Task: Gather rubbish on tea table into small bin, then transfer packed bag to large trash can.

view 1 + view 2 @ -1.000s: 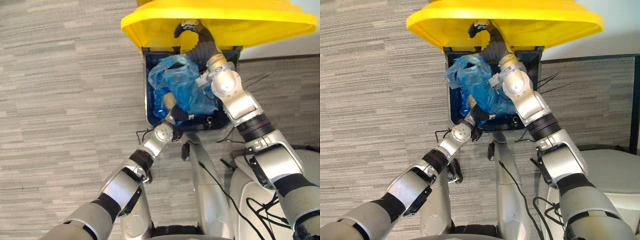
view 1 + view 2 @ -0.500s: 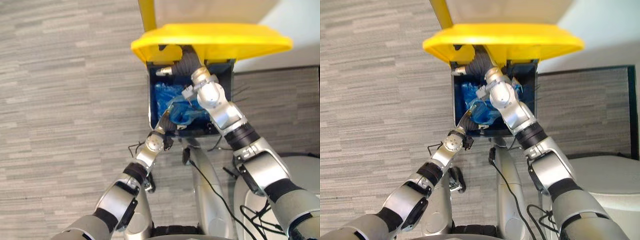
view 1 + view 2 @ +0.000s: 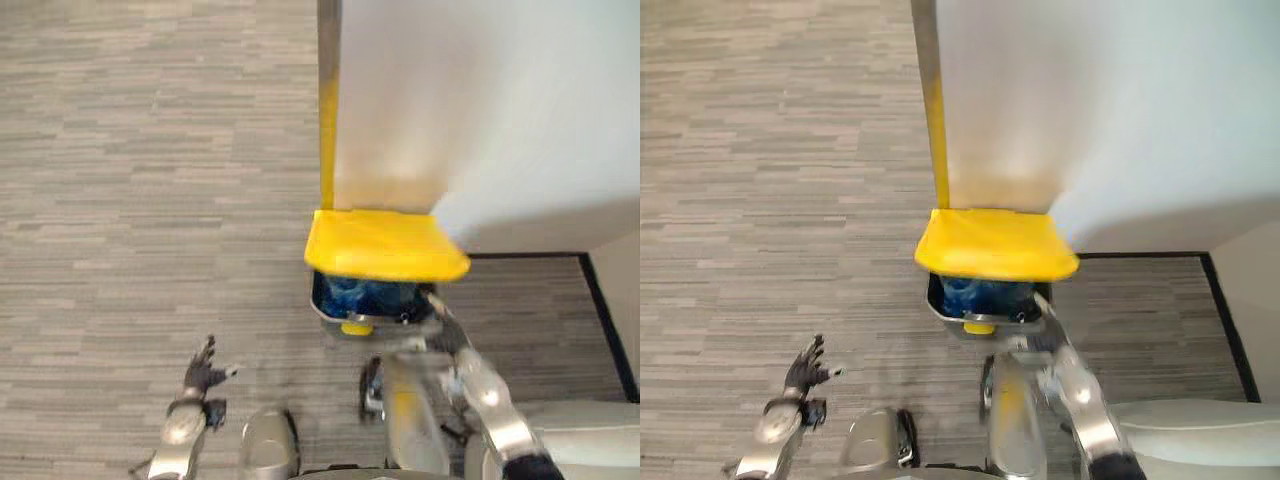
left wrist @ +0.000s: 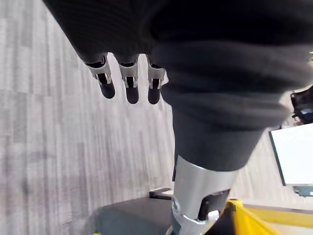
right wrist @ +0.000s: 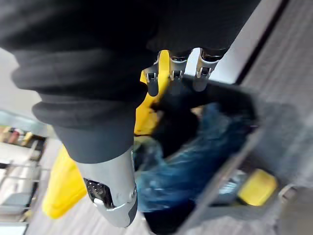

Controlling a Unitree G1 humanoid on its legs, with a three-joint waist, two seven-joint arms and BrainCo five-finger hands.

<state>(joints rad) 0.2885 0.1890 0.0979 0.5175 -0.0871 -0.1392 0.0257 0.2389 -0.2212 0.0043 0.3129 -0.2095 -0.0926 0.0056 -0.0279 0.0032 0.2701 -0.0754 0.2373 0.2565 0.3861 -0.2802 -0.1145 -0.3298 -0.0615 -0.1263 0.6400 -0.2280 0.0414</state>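
The left hand (image 3: pixel 203 372) hung over the floor (image 3: pixel 140 200) with fingers spread, grasping nothing. The right hand (image 5: pixel 152 82) hovered at the large trash can's (image 3: pixel 330 312) front rim, fingers straight and released. The blue bag (image 3: pixel 365 297) lay inside the can, under the raised yellow lid (image 3: pixel 385 245).

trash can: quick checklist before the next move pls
1. Blue bag inside trash can: ok.
2. Left robot hand open and empty: ok.
3. Right robot hand open and empty: ok.
4. Right robot hand clear of the can: cannot tell, it sits close by the rim.
5. Yellow lid shut: not ok, it is raised with the bag showing beneath.
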